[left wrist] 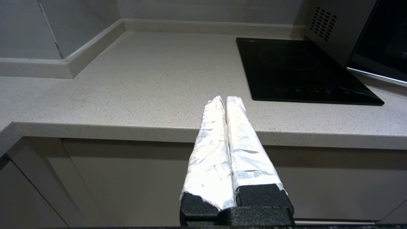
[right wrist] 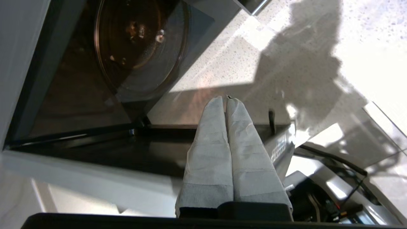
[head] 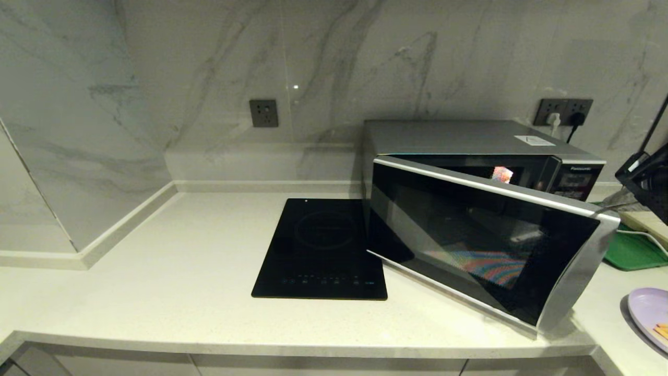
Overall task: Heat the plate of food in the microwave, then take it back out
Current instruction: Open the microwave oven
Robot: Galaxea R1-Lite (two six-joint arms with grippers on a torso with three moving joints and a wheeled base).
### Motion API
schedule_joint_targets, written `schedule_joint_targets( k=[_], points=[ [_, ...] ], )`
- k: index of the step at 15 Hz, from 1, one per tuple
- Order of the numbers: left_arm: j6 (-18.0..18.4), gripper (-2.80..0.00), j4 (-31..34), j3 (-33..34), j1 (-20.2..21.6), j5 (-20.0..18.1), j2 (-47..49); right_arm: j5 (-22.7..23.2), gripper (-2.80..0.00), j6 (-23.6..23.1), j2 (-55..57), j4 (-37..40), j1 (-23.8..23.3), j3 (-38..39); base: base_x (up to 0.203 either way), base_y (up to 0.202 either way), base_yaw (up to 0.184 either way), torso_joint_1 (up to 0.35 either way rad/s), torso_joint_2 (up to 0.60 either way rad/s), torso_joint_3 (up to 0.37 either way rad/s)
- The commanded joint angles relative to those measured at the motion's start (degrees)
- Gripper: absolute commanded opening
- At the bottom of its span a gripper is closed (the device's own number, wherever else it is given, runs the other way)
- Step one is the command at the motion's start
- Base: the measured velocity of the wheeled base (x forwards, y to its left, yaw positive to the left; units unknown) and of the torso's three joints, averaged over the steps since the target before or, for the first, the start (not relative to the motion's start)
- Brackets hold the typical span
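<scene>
1. The microwave (head: pixel 485 219) stands with its door (head: pixel 485 245) about half open, and the glass turntable (right wrist: pixel 140 47) inside is bare. The plate of food (head: pixel 649 316) waits on the counter (head: pixel 156 271), to the right of the microwave.
2. The right gripper (right wrist: pixel 226 99) has its fingers pressed together and holds nothing; it hovers in front of the open cavity. I think it should push the door wider first, so the plate can pass.
3. It should then open, take the plate by the rim and keep it level.
4. The left gripper (left wrist: pixel 222 99), also pressed together and empty, stays parked before the counter edge.
</scene>
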Motion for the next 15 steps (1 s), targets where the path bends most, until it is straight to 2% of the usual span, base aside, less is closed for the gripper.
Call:
schedule_joint_targets(
  k=[1, 4, 8, 10, 11, 15],
  points=[
    [-0.04, -2.8, -0.02, 0.01, 0.02, 0.02, -0.09, 0.07, -2.8, -0.17, 1.07, 0.09, 0.11, 0.64, 0.0, 0.0, 0.0, 0.0, 0.0, 0.0],
    [-0.04, -2.8, -0.02, 0.01, -0.03, 0.02, -0.05, 2.37, -2.8, -5.36, -0.56, 0.19, 0.36, 2.96, 0.0, 0.0, 0.0, 0.0, 0.0, 0.0],
    [-0.04, -2.8, -0.02, 0.01, 0.02, 0.02, 0.0, 9.16, -2.8, -17.0, -11.18, 1.43, 2.31, 8.59, 0.0, 0.0, 0.0, 0.0, 0.0, 0.0],
    [-0.04, -2.8, -0.02, 0.01, 0.02, 0.02, -0.09, 17.75, -2.8, -21.83, -14.93, 3.26, 2.67, 10.67, 0.0, 0.0, 0.0, 0.0, 0.0, 0.0],
    [-0.04, -2.8, -0.02, 0.01, -0.05, 0.02, 0.0, 19.39, -2.8, -23.55, -16.31, 6.0, 3.13, 11.11, 0.0, 0.0, 0.0, 0.0, 0.0, 0.0],
    [-0.04, -2.8, -0.02, 0.01, -0.04, 0.02, -0.07, 19.06, -2.8, -28.55, -18.87, 14.39, 13.64, 11.51, 0.0, 0.0, 0.0, 0.0, 0.0, 0.0]
  ],
)
